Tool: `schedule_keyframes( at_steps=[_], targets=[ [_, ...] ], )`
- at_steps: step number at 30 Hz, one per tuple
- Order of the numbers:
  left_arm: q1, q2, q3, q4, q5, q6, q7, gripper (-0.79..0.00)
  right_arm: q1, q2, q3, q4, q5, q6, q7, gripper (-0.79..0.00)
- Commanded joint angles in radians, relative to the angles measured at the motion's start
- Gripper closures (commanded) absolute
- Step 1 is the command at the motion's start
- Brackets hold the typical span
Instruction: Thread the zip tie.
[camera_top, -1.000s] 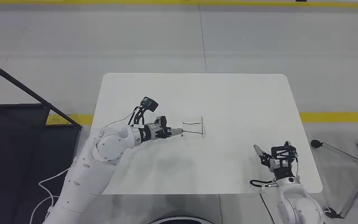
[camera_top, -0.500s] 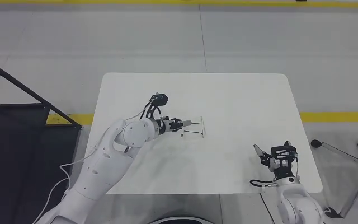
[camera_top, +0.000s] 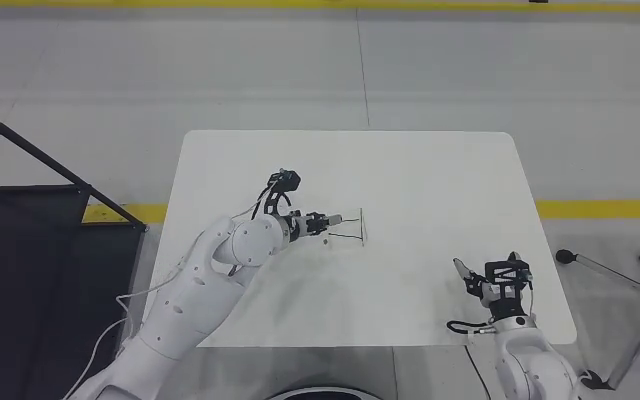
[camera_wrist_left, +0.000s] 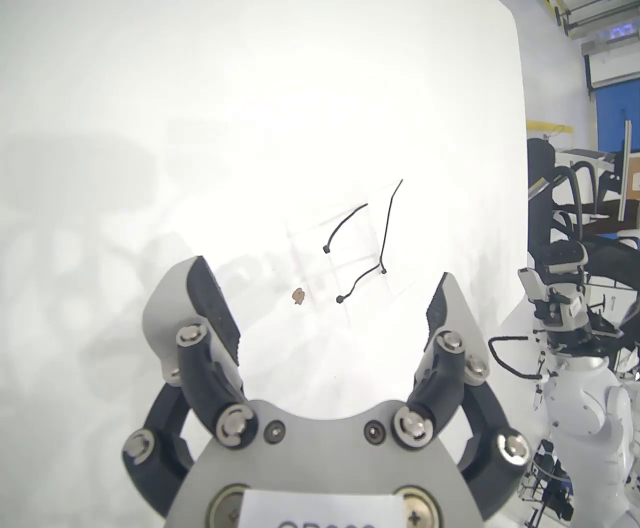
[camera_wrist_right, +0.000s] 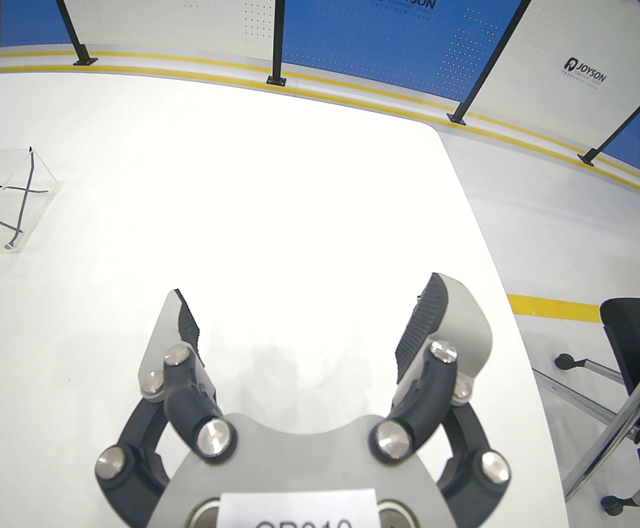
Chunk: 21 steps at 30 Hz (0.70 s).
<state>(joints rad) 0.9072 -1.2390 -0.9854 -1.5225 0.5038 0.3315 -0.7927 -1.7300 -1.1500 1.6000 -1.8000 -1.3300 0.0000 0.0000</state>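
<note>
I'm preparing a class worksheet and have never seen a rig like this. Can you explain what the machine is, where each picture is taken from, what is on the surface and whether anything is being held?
This is a robot with two arms working at a white table. The top view looks down from a camera above the arms. The other two pictures each come from a camera on one wrist, so that arm's own gripper fills the near part of the picture. A gripper is a two-fingered clamp that serves as a hand. The left gripper is open and holds nothing. It hovers just short of some thin black zip ties, which rest on a small clear stand mid-table. The right gripper is open and empty too, near the table's right front corner.
</note>
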Motion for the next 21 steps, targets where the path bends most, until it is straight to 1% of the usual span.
schedule_keyframes(
  at_steps=[1, 4, 5, 7, 8, 10, 14, 15, 17, 21],
  targets=[
    [-0.020, -0.008, 0.018, 0.022, -0.005, 0.024, 0.008, -0.785, 0.000, 0.000, 0.000, 0.000, 0.000, 0.000, 0.000, -0.785],
    [-0.041, -0.020, 0.036, 0.046, -0.029, 0.050, 0.020, -0.785, 0.000, 0.000, 0.000, 0.000, 0.000, 0.000, 0.000, -0.785],
    [-0.046, -0.023, 0.038, 0.052, -0.039, 0.057, 0.024, -0.760, 0.000, 0.000, 0.000, 0.000, 0.000, 0.000, 0.000, -0.785],
    [-0.055, -0.028, 0.041, 0.065, -0.051, 0.063, 0.030, -0.665, 0.000, 0.000, 0.000, 0.000, 0.000, 0.000, 0.000, -0.785],
    [-0.059, -0.030, 0.043, 0.071, -0.054, 0.066, 0.032, -0.656, 0.000, 0.000, 0.000, 0.000, 0.000, 0.000, 0.000, -0.785],
    [-0.065, -0.034, 0.045, 0.081, -0.063, 0.076, 0.034, -0.591, 0.000, 0.000, 0.000, 0.000, 0.000, 0.000, 0.000, -0.785],
    [-0.075, -0.040, 0.050, 0.095, -0.074, 0.092, 0.040, -0.563, 0.000, 0.000, 0.000, 0.000, 0.000, 0.000, 0.000, -0.785],
    [-0.076, -0.042, 0.051, 0.098, -0.076, 0.094, 0.041, -0.542, 0.000, 0.000, 0.000, 0.000, 0.000, 0.000, 0.000, -0.785],
    [-0.080, -0.044, 0.053, 0.103, -0.078, 0.096, 0.040, -0.533, 0.000, 0.000, 0.000, 0.000, 0.000, 0.000, 0.000, -0.785],
    [-0.085, -0.048, 0.057, 0.110, -0.078, 0.101, 0.036, -0.489, 0.000, 0.000, 0.000, 0.000, 0.000, 0.000, 0.000, -0.785]
  ],
)
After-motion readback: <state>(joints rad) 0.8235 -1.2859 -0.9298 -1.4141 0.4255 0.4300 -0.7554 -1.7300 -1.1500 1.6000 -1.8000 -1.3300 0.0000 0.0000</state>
